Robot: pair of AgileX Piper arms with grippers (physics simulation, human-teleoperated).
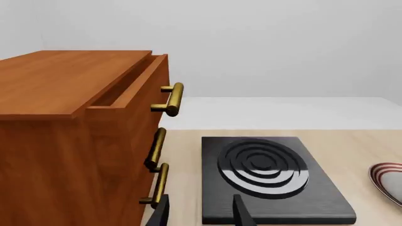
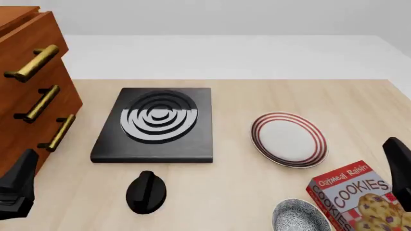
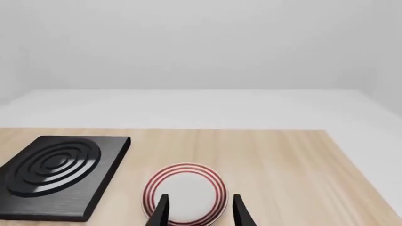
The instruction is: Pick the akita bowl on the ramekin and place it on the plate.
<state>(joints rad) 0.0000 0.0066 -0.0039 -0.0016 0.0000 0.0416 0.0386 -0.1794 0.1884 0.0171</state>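
The akita bowl (image 2: 301,216) sits at the near edge of the pale wood desk (image 2: 231,183) in the front view, its lower part cut off by the frame, so what it rests on cannot be told. A red box of oatmeal raisin cookies (image 2: 355,197) stands just beside it to the right. The plate (image 2: 288,139), white with red rings, lies bare farther back on the desk, just beyond the box and the bowl.

The right gripper (image 3: 199,209) hangs above the desk with its two dark fingers (image 3: 159,210) parted and empty; seen from its wrist camera, the plate lies straight ahead between the fingertips, while the bowl is outside that view. In the front view only a dark part of the right arm shows at the right edge, near the cookie box, apart from the bowl.

The left gripper (image 1: 199,212) is also open with nothing between its fingers, pointed toward the black stove (image 2: 155,124) with its ringed burner. A wooden cabinet (image 2: 29,72) with three brass drawer handles stands at the desk's left, its top drawer slightly ajar in the left wrist view. A black knob (image 2: 146,191) lies on the desk in front of the stove, well apart from the bowl. Both arms are level and low.
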